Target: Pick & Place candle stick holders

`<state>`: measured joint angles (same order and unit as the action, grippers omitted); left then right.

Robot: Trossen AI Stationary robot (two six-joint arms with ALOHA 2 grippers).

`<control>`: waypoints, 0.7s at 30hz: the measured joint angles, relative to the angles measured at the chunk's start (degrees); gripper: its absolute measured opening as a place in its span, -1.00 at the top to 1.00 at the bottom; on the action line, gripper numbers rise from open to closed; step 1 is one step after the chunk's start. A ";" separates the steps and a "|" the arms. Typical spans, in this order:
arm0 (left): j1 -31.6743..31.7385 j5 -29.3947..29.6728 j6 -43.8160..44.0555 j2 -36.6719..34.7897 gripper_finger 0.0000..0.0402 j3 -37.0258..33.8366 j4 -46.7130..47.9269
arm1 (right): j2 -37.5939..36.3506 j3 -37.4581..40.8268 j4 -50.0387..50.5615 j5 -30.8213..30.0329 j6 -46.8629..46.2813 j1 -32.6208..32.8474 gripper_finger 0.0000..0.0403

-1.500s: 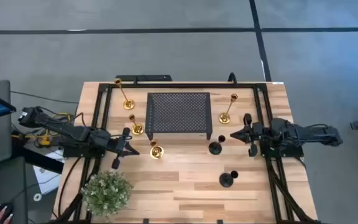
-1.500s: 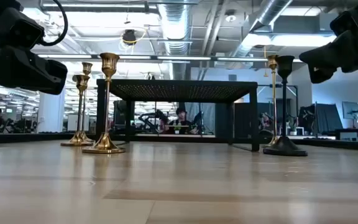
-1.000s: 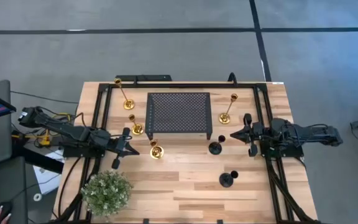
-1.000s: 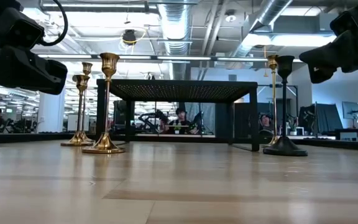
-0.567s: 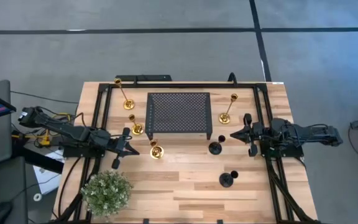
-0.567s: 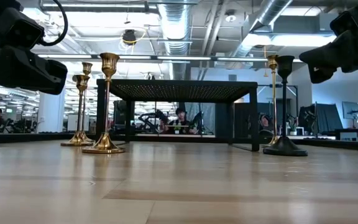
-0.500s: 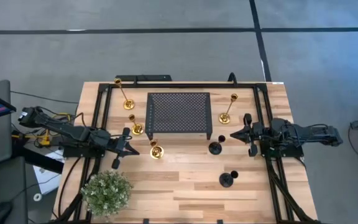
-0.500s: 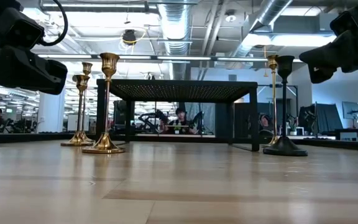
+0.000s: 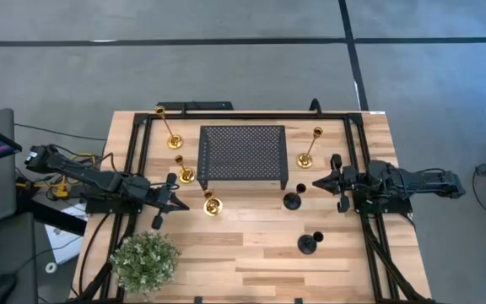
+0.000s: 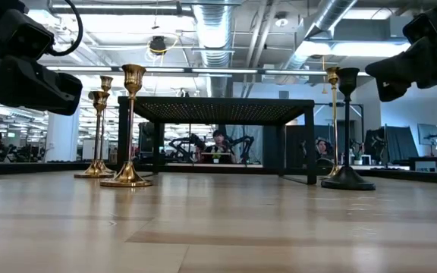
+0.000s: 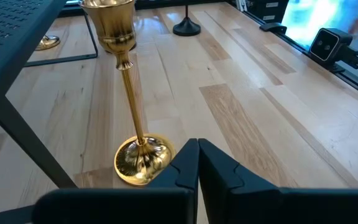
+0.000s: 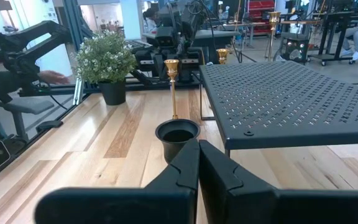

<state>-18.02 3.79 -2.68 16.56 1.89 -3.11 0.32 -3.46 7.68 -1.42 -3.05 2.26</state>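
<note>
So far nothing looks placed: all six candle stick holders stand on the wooden bench (image 9: 251, 253), none lifted and none on the black perforated metal stand (image 9: 243, 153). By my reading the task is at its very start.

On the left side of the stand are three: a tall slim shiny gold holder (image 9: 170, 131) near the far edge, a short gold holder (image 9: 185, 171) just beside the stand's near-left corner, and another short gold holder (image 9: 212, 203) nearer the front. A second tall gold holder (image 9: 309, 149) stands right of the stand. A short black holder (image 9: 293, 199) sits by the stand's near-right leg, and the other black holder (image 9: 309, 243) sits closer to the front edge.

The left end effector (image 9: 175, 200) hangs clenched and empty, just beside the front gold holder (image 11: 131, 99). The right end effector (image 9: 321, 183) is likewise clenched on nothing, pointing at the nearer black holder's cup (image 12: 178, 138).

A green potted plant (image 9: 144, 261) sits at the front-left corner.

Where the holders are meant to go is not shown. From the low view both end effectors' rear parts are cut off at the frame edges, and the front black holder shows only as a sliver.
</note>
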 joint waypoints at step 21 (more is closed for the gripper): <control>-0.01 -0.01 -0.01 0.02 0.96 -0.01 -0.91 | 0.00 0.00 0.01 0.01 0.00 0.00 1.00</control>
<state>-18.03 3.78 -2.69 16.58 1.88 -4.02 0.32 -3.46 7.70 -1.41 -3.05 2.26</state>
